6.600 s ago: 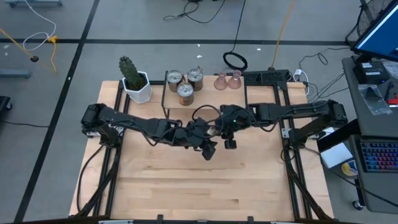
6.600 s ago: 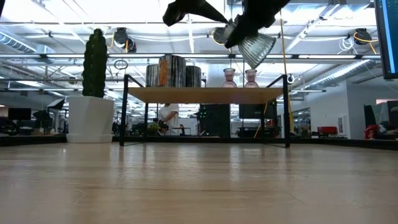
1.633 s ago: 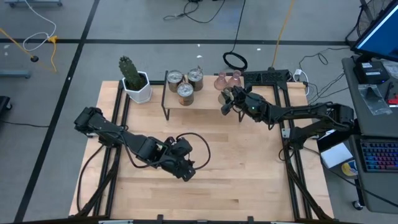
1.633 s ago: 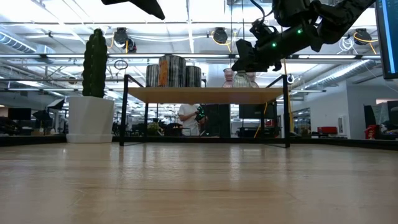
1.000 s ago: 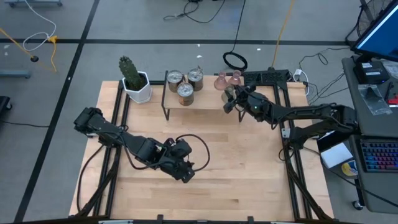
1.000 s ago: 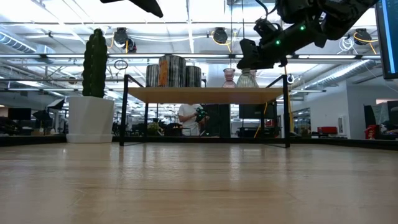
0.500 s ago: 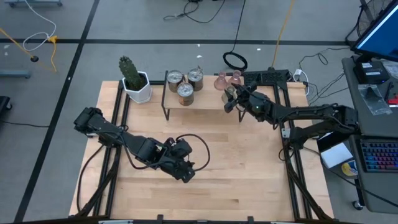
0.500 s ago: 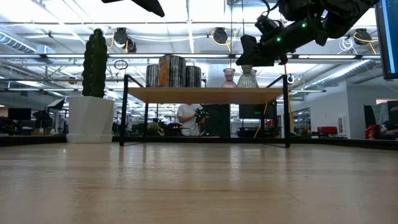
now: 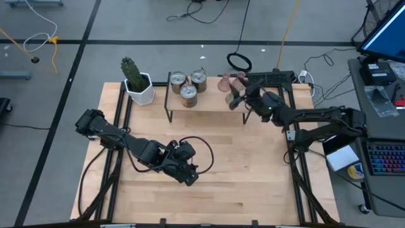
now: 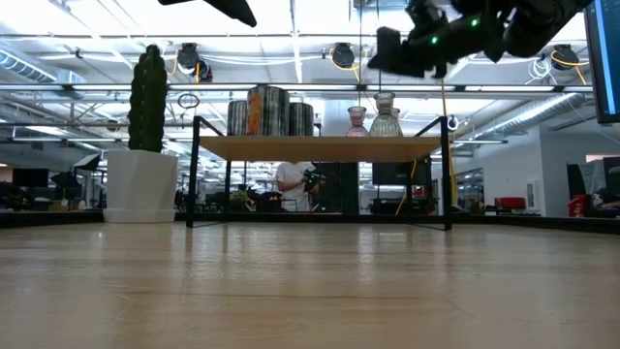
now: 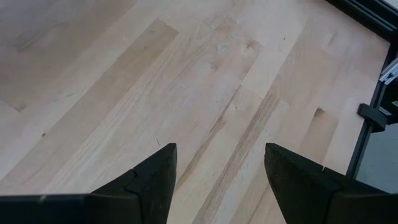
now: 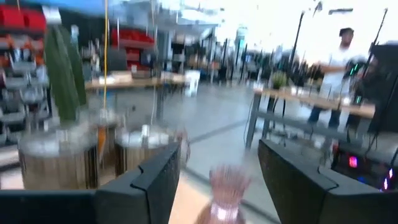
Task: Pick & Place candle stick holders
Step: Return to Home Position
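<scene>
Three silvery round holders (image 9: 188,85) and the glass holders stand by their bases on a small black-framed wooden shelf (image 10: 320,147) at the table's far side. In the low view a pink holder (image 10: 356,119) and an olive-green one (image 10: 385,116) stand side by side, and a second pink one shows in the high view (image 9: 239,78). My right gripper (image 10: 392,50) is open and empty above the olive holder, clear of it. Its wrist view shows a pink holder (image 12: 227,186) ahead between the fingers. My left gripper (image 9: 190,177) is open and empty over the table's middle (image 11: 219,149).
A green cactus in a white pot (image 9: 134,79) stands at the far left, beside the shelf. Black frame rails (image 9: 292,145) run along the table's left and right sides. People stand in the room beyond the table (image 10: 289,179).
My right gripper has gone up and from over the table's middle to the shelf. The olive holder has been set upright on the shelf next to the pink one.
</scene>
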`<state>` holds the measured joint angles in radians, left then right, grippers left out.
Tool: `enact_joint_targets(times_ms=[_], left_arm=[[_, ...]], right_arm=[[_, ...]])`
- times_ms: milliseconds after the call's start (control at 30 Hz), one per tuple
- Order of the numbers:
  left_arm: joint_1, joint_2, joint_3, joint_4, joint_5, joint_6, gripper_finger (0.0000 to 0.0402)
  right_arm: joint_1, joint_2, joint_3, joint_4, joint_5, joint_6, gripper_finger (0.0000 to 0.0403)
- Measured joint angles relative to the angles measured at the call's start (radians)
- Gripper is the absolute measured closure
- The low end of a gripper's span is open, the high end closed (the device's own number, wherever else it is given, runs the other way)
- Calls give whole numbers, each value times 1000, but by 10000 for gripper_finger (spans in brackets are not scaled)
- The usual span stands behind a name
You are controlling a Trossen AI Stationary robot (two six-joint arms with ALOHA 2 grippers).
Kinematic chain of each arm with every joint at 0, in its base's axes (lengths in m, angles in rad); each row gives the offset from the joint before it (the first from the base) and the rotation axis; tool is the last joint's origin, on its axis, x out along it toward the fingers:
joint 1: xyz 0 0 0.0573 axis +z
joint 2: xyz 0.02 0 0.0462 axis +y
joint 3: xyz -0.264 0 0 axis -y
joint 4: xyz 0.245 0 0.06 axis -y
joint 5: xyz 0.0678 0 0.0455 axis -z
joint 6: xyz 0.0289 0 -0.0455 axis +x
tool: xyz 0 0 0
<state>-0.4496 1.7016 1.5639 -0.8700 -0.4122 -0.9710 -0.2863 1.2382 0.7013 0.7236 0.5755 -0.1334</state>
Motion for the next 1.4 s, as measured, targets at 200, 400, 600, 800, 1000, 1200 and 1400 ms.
enact_joint_targets(times_ms=[200,400,600,800,1000,1200,1400], left_arm=[[-3,-7,-1,-1,-24,8,160],[-49,-94,-12,-20,-174,3,160],[-107,-221,-109,-9,-281,-17,160],[-145,-342,-278,74,-341,-90,160],[-197,-457,-450,257,-422,-51,160],[-251,-587,-621,351,-494,-50,160],[-264,-772,-775,368,-505,-15,160]], right_arm=[[3,-129,0,32,0,-36,194],[43,-332,0,-214,-4,-9,226],[97,-514,0,-568,-225,127,308],[132,-624,0,-796,-477,214,395],[158,-666,0,-977,-499,332,391],[158,-682,0,-1081,-498,382,397],[158,-739,0,-1082,-494,377,387]])
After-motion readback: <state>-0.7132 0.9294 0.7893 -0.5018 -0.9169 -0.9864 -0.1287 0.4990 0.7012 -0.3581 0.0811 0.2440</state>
